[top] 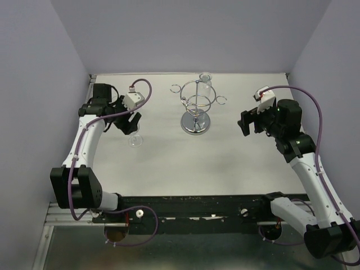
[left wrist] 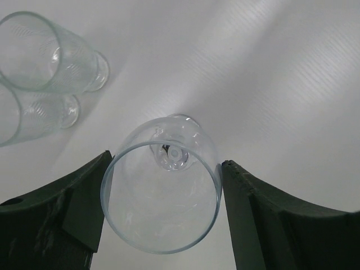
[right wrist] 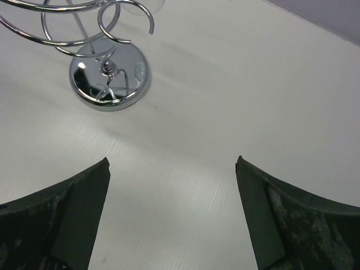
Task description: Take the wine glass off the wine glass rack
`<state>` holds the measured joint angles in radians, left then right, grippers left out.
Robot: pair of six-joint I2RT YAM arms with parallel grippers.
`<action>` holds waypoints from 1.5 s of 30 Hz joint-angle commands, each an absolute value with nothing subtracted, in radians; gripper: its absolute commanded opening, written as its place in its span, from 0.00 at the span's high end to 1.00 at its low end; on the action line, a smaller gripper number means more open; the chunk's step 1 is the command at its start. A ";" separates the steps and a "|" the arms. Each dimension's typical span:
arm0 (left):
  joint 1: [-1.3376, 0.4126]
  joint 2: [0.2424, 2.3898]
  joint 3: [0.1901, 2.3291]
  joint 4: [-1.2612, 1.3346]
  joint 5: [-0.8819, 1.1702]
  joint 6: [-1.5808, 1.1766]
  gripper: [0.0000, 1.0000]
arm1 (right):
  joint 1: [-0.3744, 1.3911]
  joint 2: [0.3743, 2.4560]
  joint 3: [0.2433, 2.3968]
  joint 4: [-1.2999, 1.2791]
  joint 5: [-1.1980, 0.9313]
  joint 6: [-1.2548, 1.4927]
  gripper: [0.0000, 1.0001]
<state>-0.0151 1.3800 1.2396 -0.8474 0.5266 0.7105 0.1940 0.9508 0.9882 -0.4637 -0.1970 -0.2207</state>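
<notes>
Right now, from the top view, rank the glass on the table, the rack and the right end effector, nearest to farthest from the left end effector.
1. Glass on the table: directly at the left end effector, left side.
2. Rack: centre.
3. Right end effector: far right.

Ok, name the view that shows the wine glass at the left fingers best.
Left wrist: the wine glass sits large between the fingers, with rim, bowl and stem visible from above. Top external shows it only as a small, faint clear shape. Right wrist does not show it.
</notes>
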 commanded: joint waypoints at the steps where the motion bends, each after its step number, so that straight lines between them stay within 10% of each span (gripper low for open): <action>1: 0.078 1.433 1.299 -0.701 0.456 0.652 0.32 | 0.186 0.945 1.012 -0.446 -0.213 -0.225 0.00; 45: 0.181 1.525 1.313 -0.497 0.365 0.325 0.26 | 0.138 0.882 0.960 -0.446 -0.225 -0.209 0.00</action>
